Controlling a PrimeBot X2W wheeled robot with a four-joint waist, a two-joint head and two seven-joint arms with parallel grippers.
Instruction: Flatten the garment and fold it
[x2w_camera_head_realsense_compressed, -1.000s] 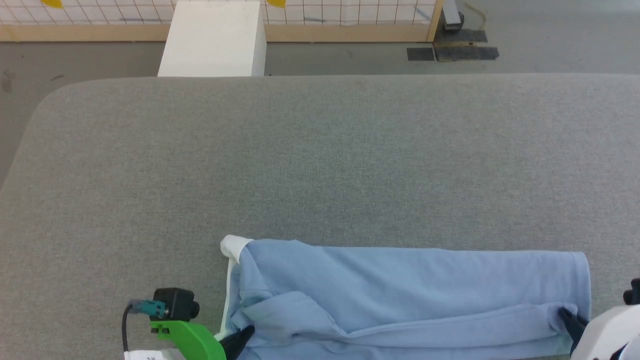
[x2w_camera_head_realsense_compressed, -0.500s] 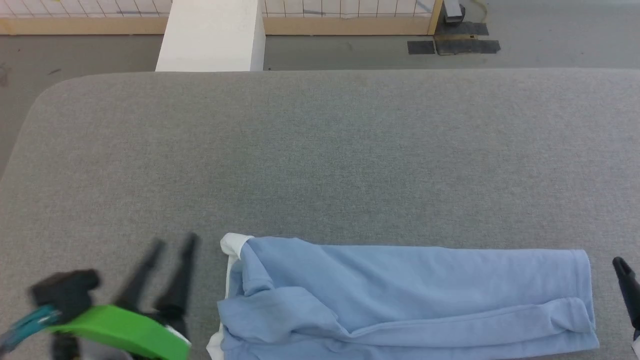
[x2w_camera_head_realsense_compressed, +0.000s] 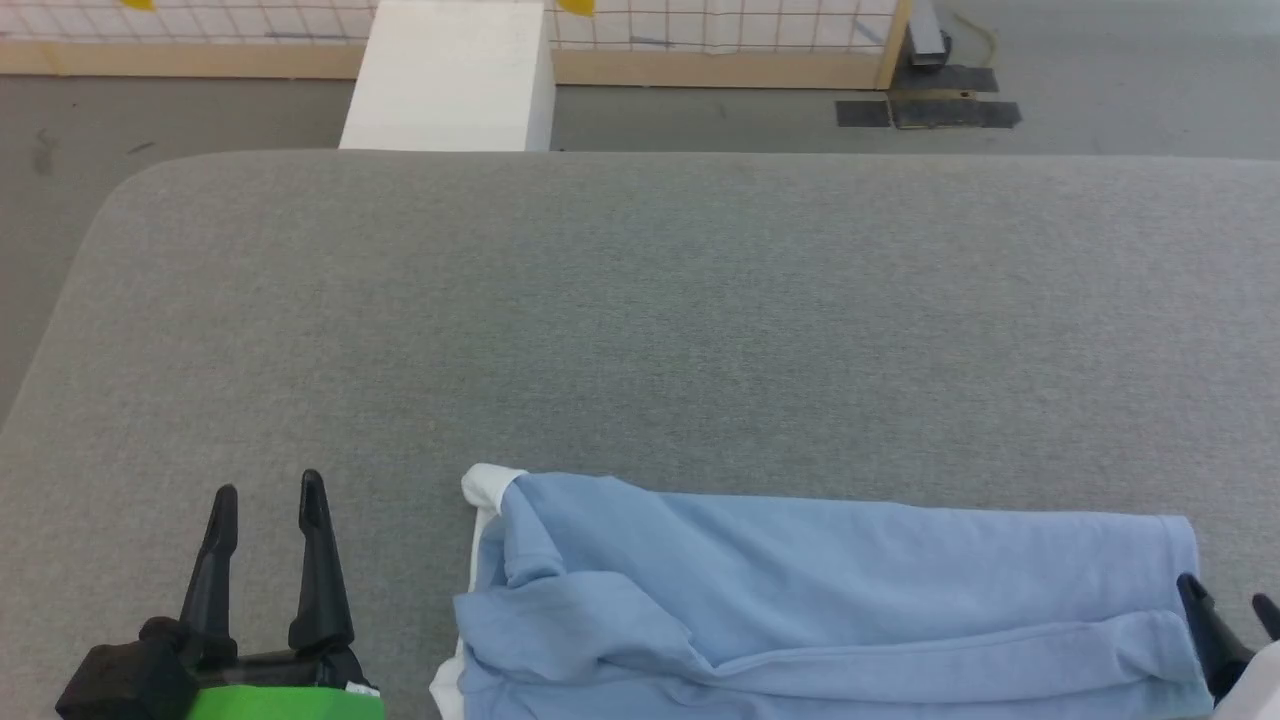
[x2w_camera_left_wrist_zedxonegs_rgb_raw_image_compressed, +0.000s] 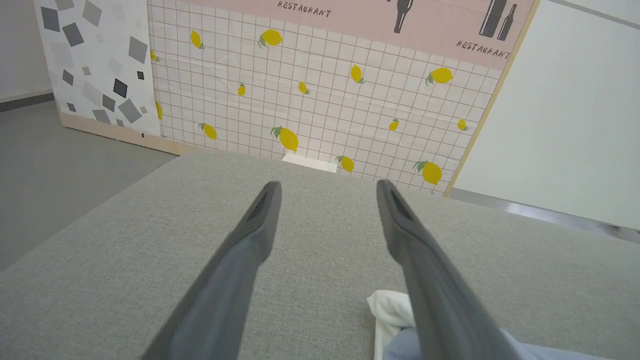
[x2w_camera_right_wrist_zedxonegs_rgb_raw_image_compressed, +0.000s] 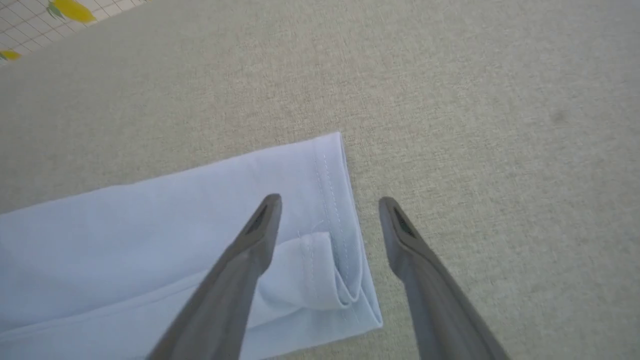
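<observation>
The garment (x2w_camera_head_realsense_compressed: 820, 600), a light blue shirt with a white collar (x2w_camera_head_realsense_compressed: 485, 490), lies folded into a long strip along the near edge of the grey table (x2w_camera_head_realsense_compressed: 640, 330). My left gripper (x2w_camera_head_realsense_compressed: 268, 495) stands open over bare cloth to the left of the collar end, fingers apart and empty; its wrist view shows the white collar (x2w_camera_left_wrist_zedxonegs_rgb_raw_image_compressed: 392, 312) beside its right finger. My right gripper (x2w_camera_head_realsense_compressed: 1225, 595) is open at the hem end. From the right wrist, the gripper (x2w_camera_right_wrist_zedxonegs_rgb_raw_image_compressed: 330, 202) straddles the stitched hem (x2w_camera_right_wrist_zedxonegs_rgb_raw_image_compressed: 340, 210) of the garment (x2w_camera_right_wrist_zedxonegs_rgb_raw_image_compressed: 150, 240), holding nothing.
The grey table reaches far ahead, with a rounded corner at the far left (x2w_camera_head_realsense_compressed: 130, 190). A white box (x2w_camera_head_realsense_compressed: 450, 75) stands behind it, before a tiled lemon-print wall panel (x2w_camera_left_wrist_zedxonegs_rgb_raw_image_compressed: 320, 100). Grey floor (x2w_camera_head_realsense_compressed: 60, 130) lies beyond the left edge.
Both grippers have opened and let go of the garment. The left one has drawn away to the left of the collar; the right stands just off the hem. The head camera has shifted slightly.
</observation>
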